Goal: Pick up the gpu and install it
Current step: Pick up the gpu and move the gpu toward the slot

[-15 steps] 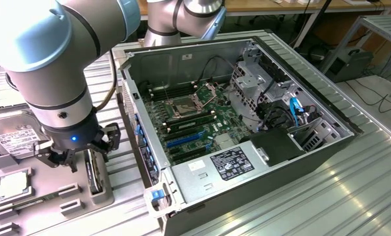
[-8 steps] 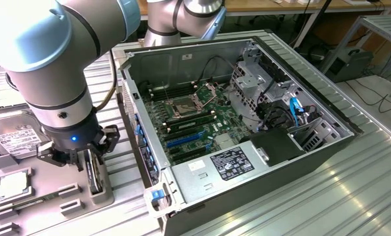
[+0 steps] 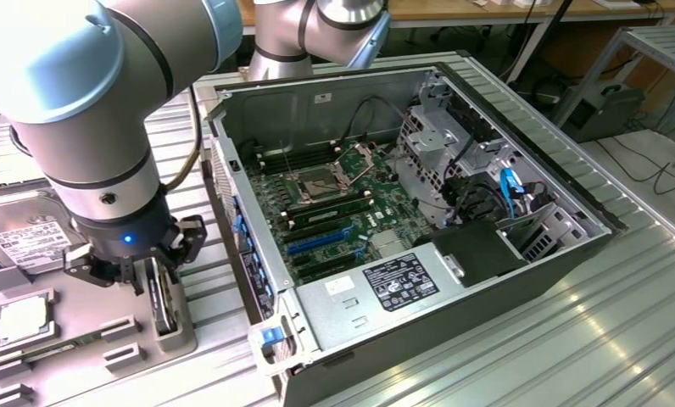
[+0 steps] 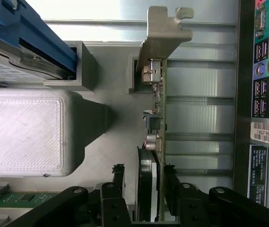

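Note:
The gpu [image 3: 161, 307] stands on edge in a slot of the grey holder tray [image 3: 182, 337], at the exterior view's left beside the open computer case. In the wrist view the gpu [image 4: 155, 118] shows edge-on, its green board running to the silver end bracket [image 4: 165, 33]. My gripper [image 3: 154, 273] is lowered over the card. One of its black fingers [image 4: 119, 187] stands on each side of the gpu. The gripper [image 4: 144, 189] is partly closed: one finger lies close against the board side, and a narrow gap remains on the cooler side.
The open computer case [image 3: 564, 246] lies on the metal table with its motherboard [image 3: 349, 208] and blue slots [image 3: 315, 242] exposed. A hard drive [image 3: 26, 233] and a processor chip [image 3: 23, 315] sit in the tray. The case's rear ports [image 4: 266, 71] are close beside the card.

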Motion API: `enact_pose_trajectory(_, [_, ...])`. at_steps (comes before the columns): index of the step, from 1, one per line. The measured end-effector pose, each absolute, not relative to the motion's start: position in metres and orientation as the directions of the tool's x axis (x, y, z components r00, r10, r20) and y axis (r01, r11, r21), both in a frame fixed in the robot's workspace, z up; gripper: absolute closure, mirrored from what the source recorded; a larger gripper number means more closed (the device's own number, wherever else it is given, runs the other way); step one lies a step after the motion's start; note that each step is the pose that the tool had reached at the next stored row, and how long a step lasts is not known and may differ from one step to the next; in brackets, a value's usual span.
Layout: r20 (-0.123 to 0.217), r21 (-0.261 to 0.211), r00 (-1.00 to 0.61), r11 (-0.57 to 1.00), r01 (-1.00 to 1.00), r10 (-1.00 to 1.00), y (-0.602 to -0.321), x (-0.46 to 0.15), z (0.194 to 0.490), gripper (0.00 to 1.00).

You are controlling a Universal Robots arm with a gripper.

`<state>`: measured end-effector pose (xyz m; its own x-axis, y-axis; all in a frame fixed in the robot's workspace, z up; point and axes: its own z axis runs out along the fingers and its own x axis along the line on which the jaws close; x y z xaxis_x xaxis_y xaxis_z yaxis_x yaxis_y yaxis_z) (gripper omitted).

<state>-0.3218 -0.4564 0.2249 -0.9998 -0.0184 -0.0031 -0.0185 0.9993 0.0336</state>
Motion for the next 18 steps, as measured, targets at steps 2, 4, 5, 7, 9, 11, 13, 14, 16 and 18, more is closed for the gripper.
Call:
enact_pose_trajectory(2, [-0.003,0.033,-1.0,0.999,-0.019,-0.018,-0.4564,-0.3219,0.2261,0.55])
enact_pose_trajectory(4, [-0.003,0.033,-1.0,0.999,-0.018,-0.018,-0.4564,-0.3219,0.2274,0.55])
enact_pose_trajectory(5, [-0.003,0.034,-1.0,0.999,-0.019,-0.018,-0.4563,-0.3218,0.2276,0.55])
enact_pose_trajectory(7, [-0.003,0.034,-1.0,0.999,-0.018,-0.018,-0.4563,-0.3218,0.2276,0.55])
enact_pose_trajectory(9, [-0.003,0.033,-1.0,0.999,-0.019,-0.018,-0.4564,-0.3219,0.2278,0.55])
enact_pose_trajectory(11, [-0.003,0.033,-1.0,0.999,-0.019,-0.018,-0.4564,-0.3218,0.2278,0.56])
enact_pose_trajectory(13, [-0.003,0.033,-1.0,0.999,-0.019,-0.018,-0.4564,-0.3218,0.2278,0.64])
enact_pose_trajectory(14, [-0.003,0.033,-1.0,0.999,-0.019,-0.018,-0.4564,-0.3219,0.2278,0.64])
enact_pose_trajectory(16, [-0.003,0.033,-1.0,0.999,-0.019,-0.018,-0.4564,-0.3218,0.2278,0.64])
enact_pose_trajectory(18, [-0.003,0.033,-1.0,0.999,-0.019,-0.018,-0.4564,-0.3218,0.2278,0.64])
